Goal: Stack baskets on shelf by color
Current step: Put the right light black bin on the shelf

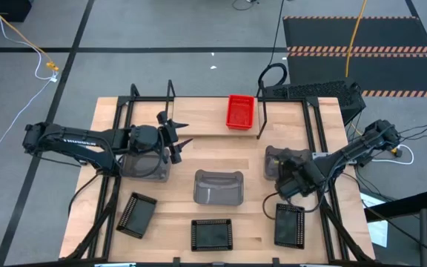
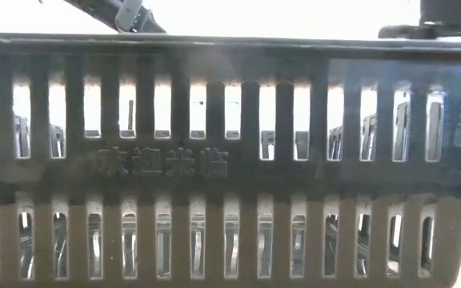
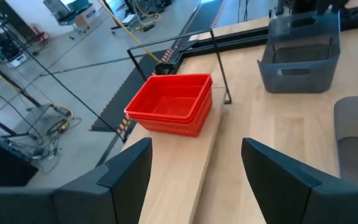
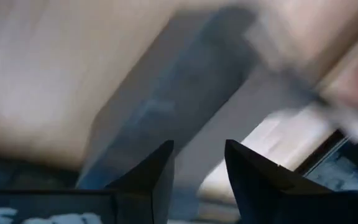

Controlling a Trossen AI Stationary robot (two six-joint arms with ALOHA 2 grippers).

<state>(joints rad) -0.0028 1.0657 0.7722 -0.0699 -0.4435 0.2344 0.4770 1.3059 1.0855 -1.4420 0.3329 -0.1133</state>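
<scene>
Stacked red baskets [image 1: 240, 110] sit on the shelf [image 1: 206, 123]. Left claw [image 1: 181, 140] gapes open; right claw [image 1: 282, 176], over a blurred grey basket [image 1: 286, 157], slightly parted.

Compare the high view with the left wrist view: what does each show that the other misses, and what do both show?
Only the high view shows the three black baskets along the near table edge and the right gripper above a grey basket. Only the left wrist view shows that the red baskets are a nested stack. Both show the red stack on the shelf, grey baskets on the table, and the left gripper open and empty.
</scene>
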